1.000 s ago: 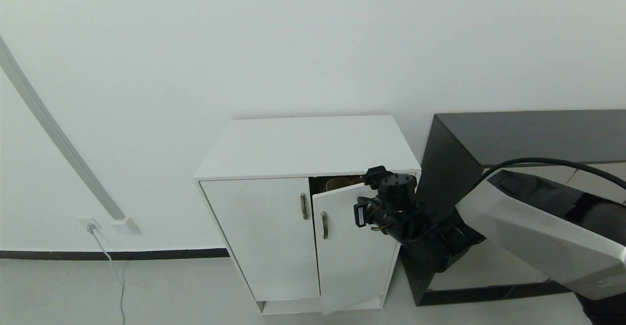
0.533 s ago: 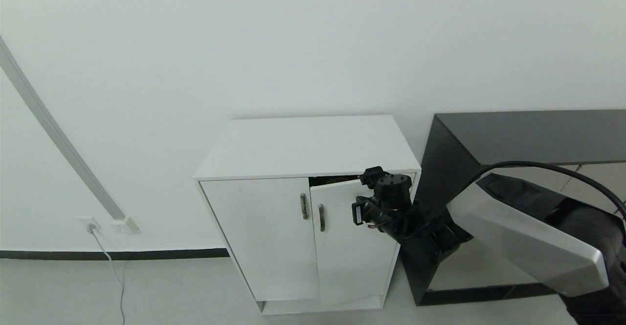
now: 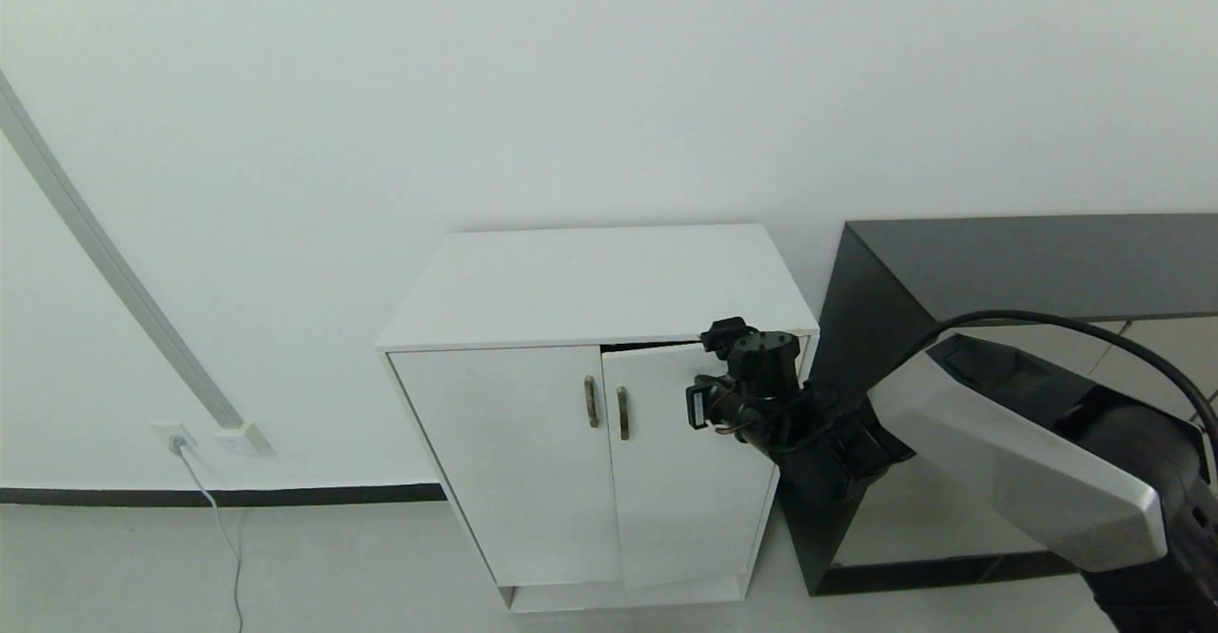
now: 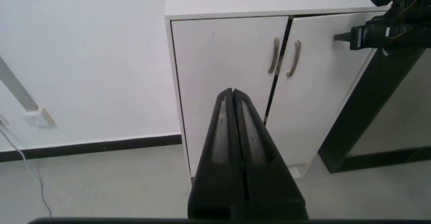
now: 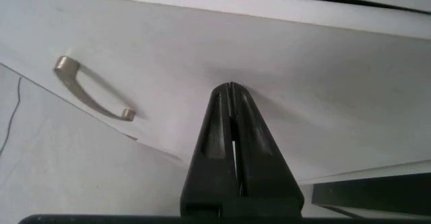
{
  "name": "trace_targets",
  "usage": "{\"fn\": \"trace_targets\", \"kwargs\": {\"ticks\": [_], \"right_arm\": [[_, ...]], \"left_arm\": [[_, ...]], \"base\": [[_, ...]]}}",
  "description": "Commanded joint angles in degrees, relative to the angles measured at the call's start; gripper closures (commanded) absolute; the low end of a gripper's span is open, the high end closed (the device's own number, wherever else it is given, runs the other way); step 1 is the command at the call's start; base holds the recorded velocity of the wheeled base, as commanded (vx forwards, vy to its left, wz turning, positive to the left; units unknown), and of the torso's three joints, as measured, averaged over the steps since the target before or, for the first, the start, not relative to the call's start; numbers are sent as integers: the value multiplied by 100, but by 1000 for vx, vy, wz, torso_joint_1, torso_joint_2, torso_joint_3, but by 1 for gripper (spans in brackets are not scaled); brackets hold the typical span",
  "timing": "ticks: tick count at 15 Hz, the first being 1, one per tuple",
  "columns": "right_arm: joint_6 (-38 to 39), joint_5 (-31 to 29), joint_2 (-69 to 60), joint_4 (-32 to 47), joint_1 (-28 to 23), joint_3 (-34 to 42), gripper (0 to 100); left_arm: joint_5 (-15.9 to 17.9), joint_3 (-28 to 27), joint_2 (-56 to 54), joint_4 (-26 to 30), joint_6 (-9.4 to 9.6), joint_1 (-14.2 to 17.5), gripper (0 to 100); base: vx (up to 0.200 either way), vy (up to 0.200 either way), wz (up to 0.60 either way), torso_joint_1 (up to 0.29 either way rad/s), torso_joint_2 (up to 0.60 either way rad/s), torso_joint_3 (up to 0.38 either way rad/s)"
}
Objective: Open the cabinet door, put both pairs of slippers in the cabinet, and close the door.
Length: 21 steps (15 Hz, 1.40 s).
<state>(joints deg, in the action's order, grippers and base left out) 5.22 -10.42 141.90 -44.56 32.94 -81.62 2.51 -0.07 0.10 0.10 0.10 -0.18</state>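
Since the right door (image 3: 680,481) stood well ajar a second ago and now shows just a thin dark slit along its top, I read my push as nearly done. My right hand (image 5: 232,89), clenched on nothing, presses its tips against the door's face. My left hand (image 4: 233,93), also clenched empty, hangs back from the cabinet (image 3: 590,281). A last nudge should seat it; the slippers, I judge, are inside.

plain white wall (image 3: 609,90), pale grey floor (image 3: 333,566), black skirting strip (image 3: 219,496) where they meet. a grey cable duct (image 3: 105,252) runs diagonally down the wall to a socket (image 3: 176,440), with a cord (image 3: 224,538) trailing onto the floor. a glossy dark unit (image 3: 1028,262) stands against the wall on the right.
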Motion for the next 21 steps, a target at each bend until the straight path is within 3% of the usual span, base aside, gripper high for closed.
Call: {"fn": "trace_targets", "kwargs": {"ticks": [1, 11, 17, 21], "right_arm": [[-3, -4, 84, -9, -68, -144, 100], [-3, -39, -13, -53, -77, 32, 100], [-3, -215, -1604, -783, -24, 2229, 100], [-3, -425, -3107, -1248, -297, 4048, 100]], "left_arm": [[4, -1, -1, -1, -1, 1, 100], [4, -1, -1, -1, -1, 1, 100], [4, 7, -1, -1, -1, 1, 100], [-5, -1, -1, -1, -1, 1, 100]], "base": [[0, 0, 0, 0, 0, 0], [0, 0, 0, 0, 0, 0], [0, 0, 0, 0, 0, 0], [0, 0, 0, 0, 0, 0]]}}
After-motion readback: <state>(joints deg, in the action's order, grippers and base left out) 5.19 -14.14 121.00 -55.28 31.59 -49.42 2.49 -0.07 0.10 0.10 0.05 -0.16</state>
